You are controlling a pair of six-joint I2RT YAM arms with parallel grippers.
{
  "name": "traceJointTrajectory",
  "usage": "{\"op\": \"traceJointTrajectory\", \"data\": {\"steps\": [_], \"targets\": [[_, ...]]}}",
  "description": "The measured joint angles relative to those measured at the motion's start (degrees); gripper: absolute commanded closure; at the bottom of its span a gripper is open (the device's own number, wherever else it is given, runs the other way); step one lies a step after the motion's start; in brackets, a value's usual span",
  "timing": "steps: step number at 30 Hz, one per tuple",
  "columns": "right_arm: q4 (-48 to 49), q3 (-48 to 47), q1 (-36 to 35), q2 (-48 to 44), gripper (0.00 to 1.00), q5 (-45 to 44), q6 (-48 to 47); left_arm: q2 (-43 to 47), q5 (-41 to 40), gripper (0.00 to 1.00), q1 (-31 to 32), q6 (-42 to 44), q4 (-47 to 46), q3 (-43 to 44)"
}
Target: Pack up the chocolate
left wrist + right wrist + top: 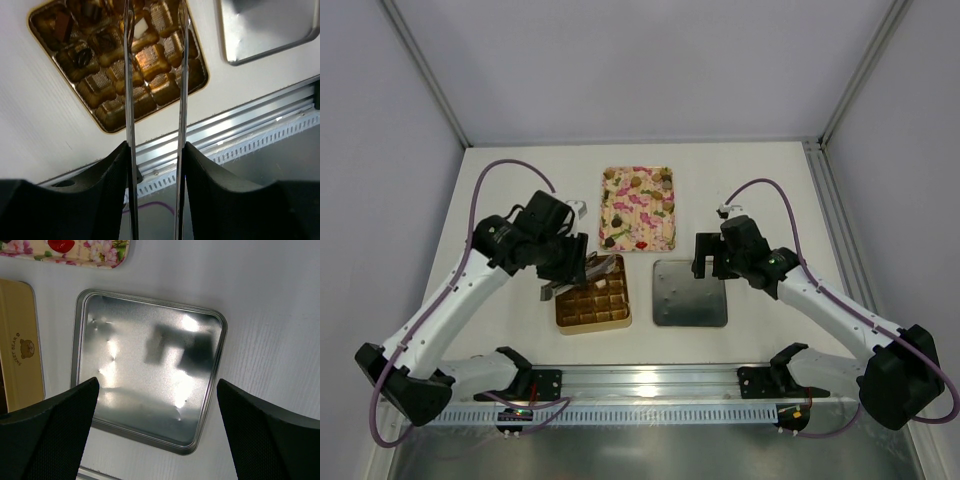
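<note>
The chocolate (82,56) is found in the gold box (595,328), which is set on the table (770,200) near the left arm's side of the rail. Further pieces are seen loose on the floral tray (604,215) just beyond it. Only a few cells at one corner are seen to be filled; the rest appear bare gold. The left gripper (155,147) is held directly above the box, its fingers apparently closed on tweezers (129,100) whose two blades are kept apart and run lengthwise across the grid. A small pale piece (141,27) is seen between the blades, against one of them; whether it is gripped cannot be told. The right gripper (157,385) is spread wide and empty over the upturned lid (150,365) beside the box. The left arm is judged the nearer, so a move of the blades to the floral tray for another piece is expected.
</note>
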State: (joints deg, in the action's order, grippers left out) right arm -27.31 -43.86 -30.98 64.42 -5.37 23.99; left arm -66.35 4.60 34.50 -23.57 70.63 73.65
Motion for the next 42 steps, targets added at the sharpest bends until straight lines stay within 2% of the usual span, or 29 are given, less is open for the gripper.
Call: {"op": "traceJointTrajectory", "data": {"steps": [6,12,25,33,42], "targets": [[-0.1,0.0,0.0,-0.1,0.00,0.0,-0.2,-4.6,-1.2,0.52,0.0,0.0,0.1,9.2],[-0.2,0.0,0.0,-0.4,0.00,0.0,-0.6,-15.6,-5.8,0.53,0.0,0.2,-1.0,17.7],[-0.7,-0.3,0.4,-1.1,0.00,0.0,-2.3,-36.9,-12.2,0.57,-1.6,3.7,-4.6,27.5],[-0.8,-0.3,0.7,-1.1,0.00,0.0,-2.8,-42.7,-12.6,0.58,-2.3,4.5,-6.2,30.4],[-0.8,-0.3,0.9,-1.1,0.00,0.0,-2.9,-44.3,-13.1,0.59,-2.4,4.5,-6.8,30.4]]}}
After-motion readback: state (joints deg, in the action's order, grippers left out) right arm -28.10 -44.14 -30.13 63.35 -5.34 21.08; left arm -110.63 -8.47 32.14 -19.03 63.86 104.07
